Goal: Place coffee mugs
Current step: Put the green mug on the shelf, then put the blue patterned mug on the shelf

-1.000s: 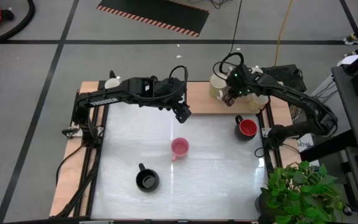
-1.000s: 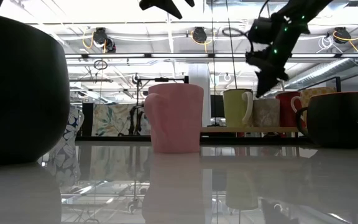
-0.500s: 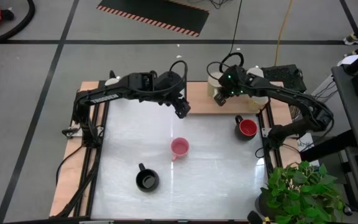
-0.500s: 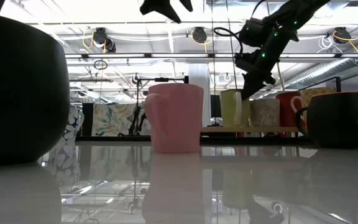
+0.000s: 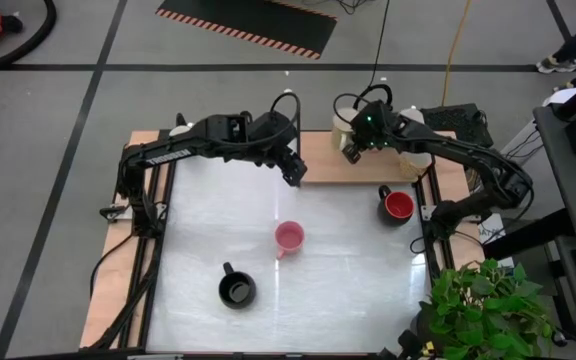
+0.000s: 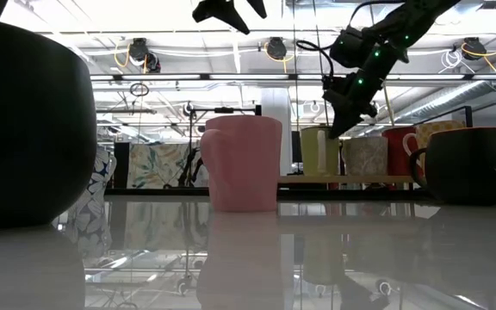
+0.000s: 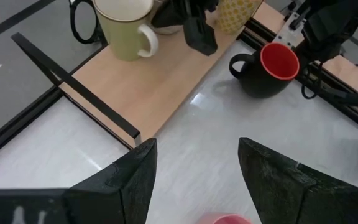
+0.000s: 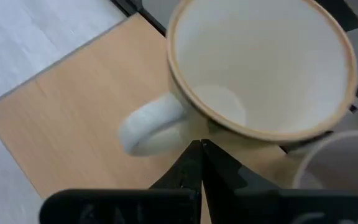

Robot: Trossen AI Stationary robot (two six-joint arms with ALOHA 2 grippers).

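Since a second ago the right gripper [image 5: 351, 150], fingers pressed together, has moved over the wooden shelf [image 5: 318, 165] up against the cream mug [image 5: 345, 128], apparently nudging it into line, while the left gripper [image 5: 293, 172] hovers spread above the pink mug [image 5: 288, 237], probably next.

No writing, label, brand or number can be read anywhere.
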